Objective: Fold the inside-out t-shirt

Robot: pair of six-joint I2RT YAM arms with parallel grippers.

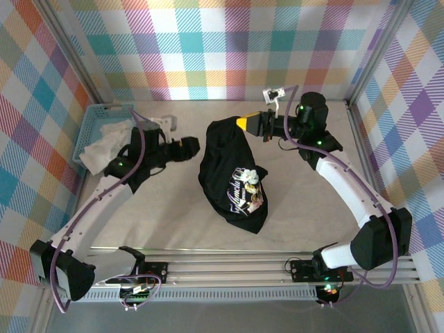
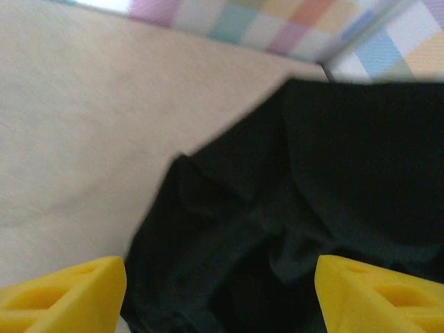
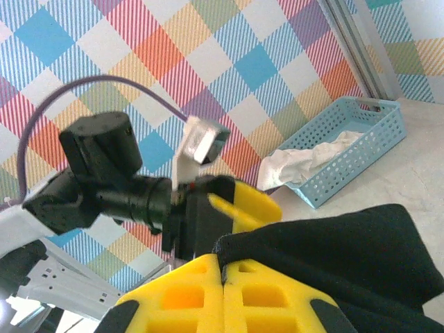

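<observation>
**Step in hand:** the task appears to be at its start, at the lift-and-spread stage. The large black short-sleeved cotton t-shirt (image 1: pixel 232 173) is hanging in a crumpled, elongated bunch from the right hand, near the centre of the pale, smooth surface (image 1: pixel 173 215). Its pale purple-and-white graphic print (image 1: pixel 244 191) is facing up towards the lower end.

**Right hand** (image 3: pixel 223 291): the yellow fingers are pressing together, pinching the upper edge of the t-shirt just above centre of the overhead frame.

**Left hand** (image 2: pixel 220 295): the yellow fingers are standing wide apart and gripping nothing. They are hovering over the left edge of the t-shirt, with dark fabric hanging between them.

**Next move (judgement):** the left hand needs to close on a hem or sleeve edge, so that both hands can pull the cloth flat before any fold.

**Materials:** the cotton is soft, matte and deeply creased, so it is likely to sag and bunch. The light-blue perforated plastic basket (image 1: pixel 87 128), rigid and rectangular, is sitting at the upper left, holding a rumpled white cloth (image 1: pixel 104 146).
</observation>
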